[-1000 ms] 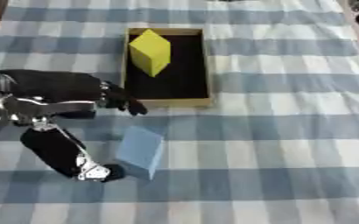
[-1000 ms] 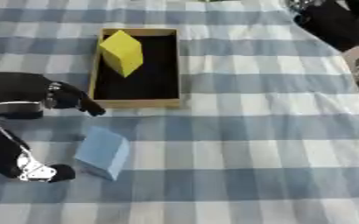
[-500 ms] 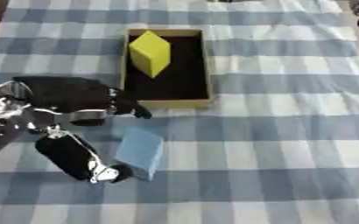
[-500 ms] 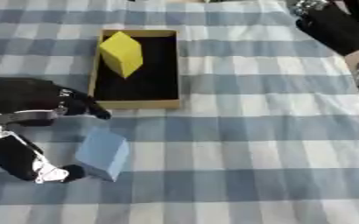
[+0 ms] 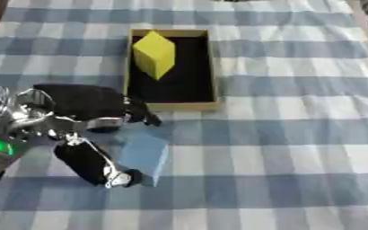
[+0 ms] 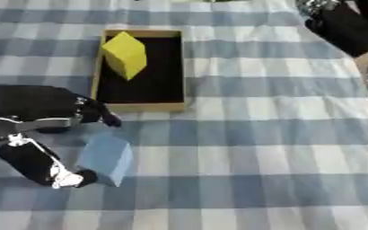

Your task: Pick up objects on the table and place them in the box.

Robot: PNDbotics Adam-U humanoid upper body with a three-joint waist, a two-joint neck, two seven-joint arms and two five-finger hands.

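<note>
**Left eye view: left hand straddles the blue block**

One blue block [image 5: 144,153] lies on the checked cloth [image 5: 297,134] just below the box [image 5: 211,101], its long axis running up and down the view. The left hand [image 5: 81,105] is spread around it, fingers [image 5: 144,117] above, thumb [image 5: 97,164] touching its lower left. One yellow block [image 5: 154,54] stands tilted inside the box. The right hand [image 6: 340,24] shows top right; whether it is spread cannot be told.

The place reads as a staged tabletop test setup more than a lived-in room. A blue-and-white checked cloth [image 5: 297,134] covers the table across most of both views. Near the far edge sits an open cardboard box [image 5: 171,106] with a black lining. No walls or furniture show.
</note>
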